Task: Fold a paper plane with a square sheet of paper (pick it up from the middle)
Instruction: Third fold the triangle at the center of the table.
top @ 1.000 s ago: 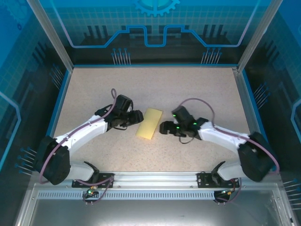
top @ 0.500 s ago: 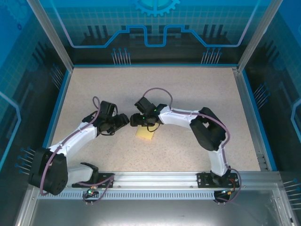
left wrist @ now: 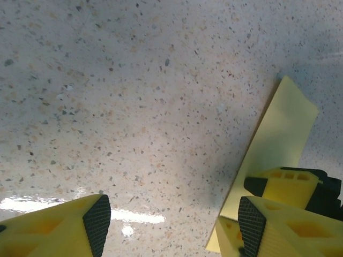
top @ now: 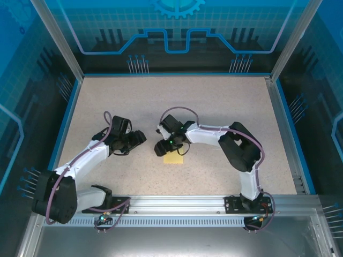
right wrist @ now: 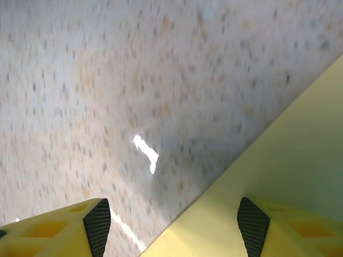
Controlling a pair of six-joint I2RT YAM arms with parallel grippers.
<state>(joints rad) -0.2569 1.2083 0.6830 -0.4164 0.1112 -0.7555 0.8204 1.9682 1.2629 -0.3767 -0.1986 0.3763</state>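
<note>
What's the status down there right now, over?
Left gripper open, empty, beside the sheet of paper. Right gripper open, straddling its edge. Sheet lying on the table, not lifted. Nothing in the way.

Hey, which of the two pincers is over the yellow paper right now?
The right pincer: it straddles an edge of the yellow paper, with one finger above the sheet. The left pincer stands apart to the side, over bare table.

Right claw (top: pixel 160 149) overlaps the ten-o'clock edge of the yellow paper (top: pixel 174 159) on the speckled worktop (top: pixel 225 101); left claw (top: pixel 140 137) lies apart at its nine o'clock.
</note>
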